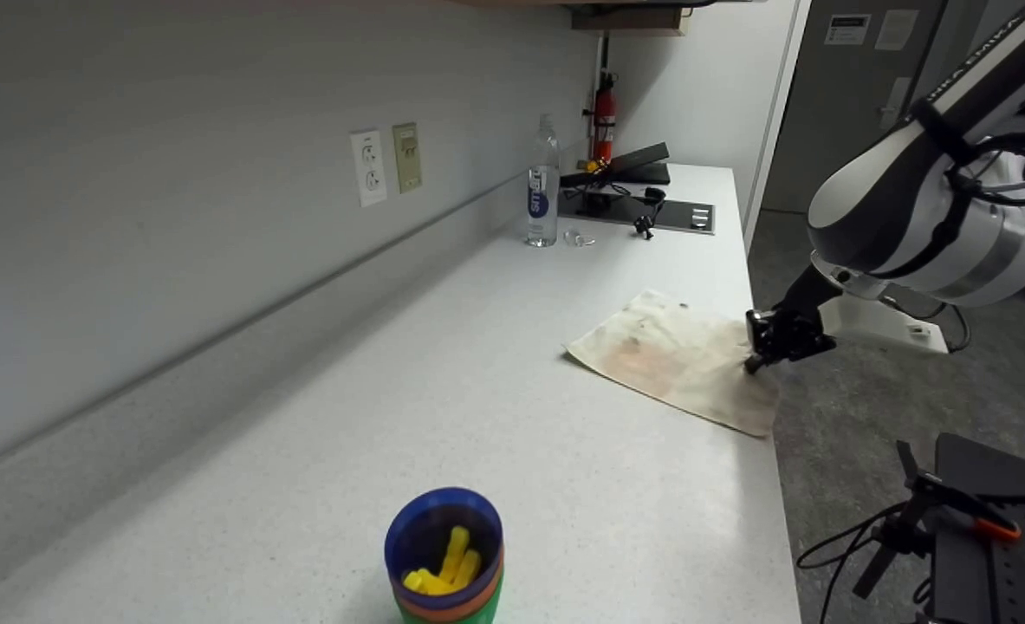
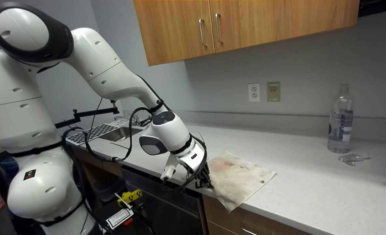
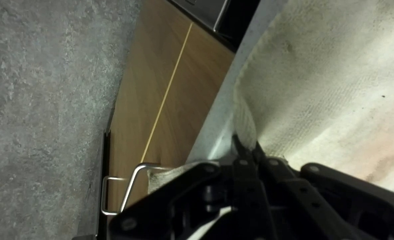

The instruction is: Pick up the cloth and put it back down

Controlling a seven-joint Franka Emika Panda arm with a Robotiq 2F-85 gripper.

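Note:
The cloth (image 1: pixel 659 355), off-white with brownish stains, lies spread at the front edge of the counter; one corner hangs a little over that edge in an exterior view (image 2: pixel 237 176). At the cloth's front side is my gripper (image 1: pixel 753 367), low and slanting down. From the wrist, the gripper (image 3: pixel 246 142) is shut, its fingertips pinching a raised fold of the cloth's edge. On either side of the fold, the rest of the cloth (image 3: pixel 336 86) stays down on the counter. In an exterior view the arm hides part of the cloth's near side.
Stacked cups (image 1: pixel 444 555) with yellow pieces in the top one stand on the counter (image 1: pixel 321 451). A water bottle (image 2: pixel 340 120) stands near the wall, small clear items (image 2: pixel 352 159) beside it. A sink (image 2: pixel 119 133) lies behind the arm. Drawer handles (image 3: pixel 130 186) stick out below the edge.

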